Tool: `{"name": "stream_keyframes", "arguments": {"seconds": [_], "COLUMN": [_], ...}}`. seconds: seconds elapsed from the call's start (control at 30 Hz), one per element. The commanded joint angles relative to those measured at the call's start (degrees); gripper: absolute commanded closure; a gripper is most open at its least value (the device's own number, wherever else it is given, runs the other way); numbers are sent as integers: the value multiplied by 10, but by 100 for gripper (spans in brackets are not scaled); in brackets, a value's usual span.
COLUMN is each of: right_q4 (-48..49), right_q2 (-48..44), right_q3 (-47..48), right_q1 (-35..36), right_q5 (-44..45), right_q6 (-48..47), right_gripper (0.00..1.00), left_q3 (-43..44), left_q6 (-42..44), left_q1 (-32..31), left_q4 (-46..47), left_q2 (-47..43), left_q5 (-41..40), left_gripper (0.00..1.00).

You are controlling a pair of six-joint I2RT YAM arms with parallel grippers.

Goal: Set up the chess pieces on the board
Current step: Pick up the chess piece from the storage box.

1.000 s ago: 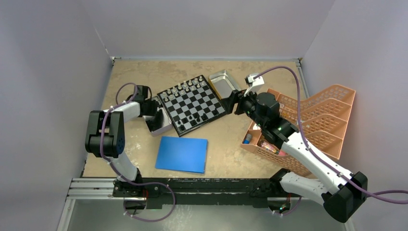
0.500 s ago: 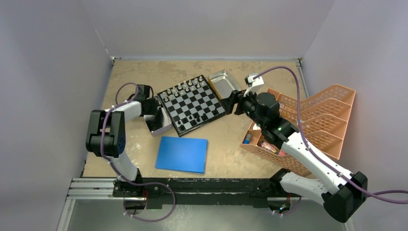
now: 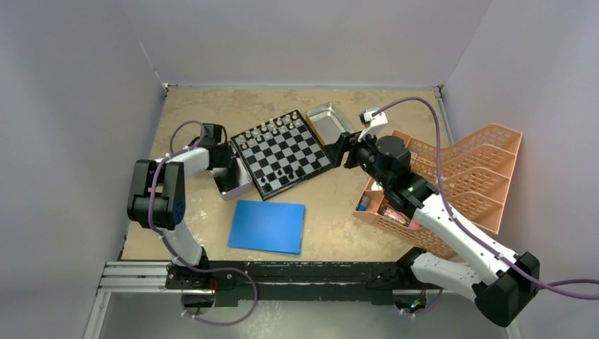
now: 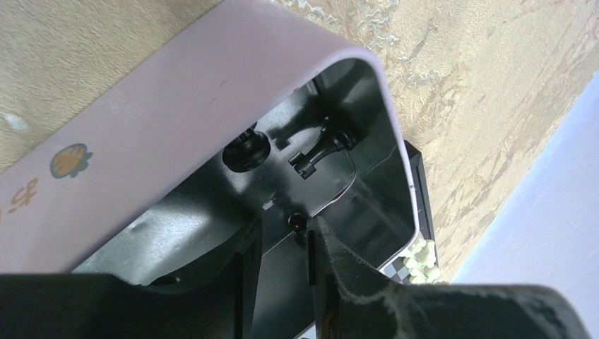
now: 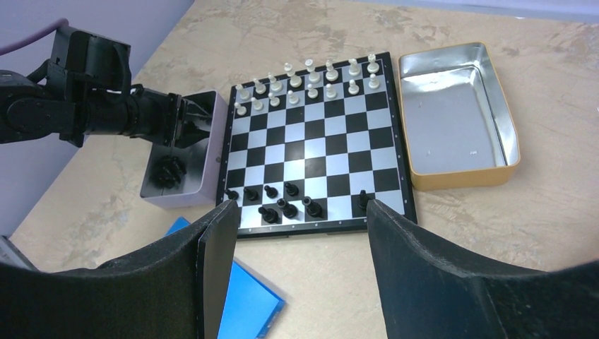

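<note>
The board (image 3: 282, 152) lies at mid-table, also in the right wrist view (image 5: 318, 141). White pieces (image 5: 311, 78) stand in two rows along its far edge. Several black pieces (image 5: 282, 201) stand near its near edge. More black pieces (image 5: 169, 171) lie in a pinkish tin (image 3: 233, 180) left of the board. My left gripper (image 3: 229, 157) reaches into that tin. Its fingers are slightly apart (image 4: 284, 233), with a small black piece (image 4: 298, 222) right by the right fingertip and nothing clamped. My right gripper (image 3: 341, 150) is wide open and empty (image 5: 298, 208), above the table by the board's right corner.
An open shiny metal tray (image 3: 329, 121) sits at the board's far right side. A blue sheet (image 3: 267, 226) lies in front of the board. An orange plastic rack (image 3: 459, 176) stands at the right, under my right arm. Walls enclose the table.
My left gripper has shifted slightly farther along the tin. The right arm and the pieces on the board have not moved.
</note>
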Motion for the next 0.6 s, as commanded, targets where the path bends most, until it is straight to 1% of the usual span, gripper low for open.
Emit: {"name": "stream_keyframes", "arguments": {"seconds": [0.0, 0.17, 0.37, 0.47, 0.57], "right_q4": [31, 31, 28, 30, 26], "right_q2": [-12, -10, -14, -16, -15], "right_q3": [-5, -5, -3, -4, 1], "right_q1": [-2, -2, -2, -2, -2], "right_q5": [-7, -5, -4, -5, -5], "right_q6": [-7, -7, -8, -8, -8], "right_gripper": [31, 31, 31, 31, 31], "left_q3": [20, 24, 28, 37, 42], "left_q6": [-15, -27, -40, -50, -60], "left_q1": [-2, -2, -2, -2, -2], "left_q4": [-3, -10, -29, -54, -79], "left_q2": [10, 19, 21, 23, 23], "left_q5": [-9, 0, -8, -14, -16], "left_gripper": [71, 71, 74, 78, 85]}}
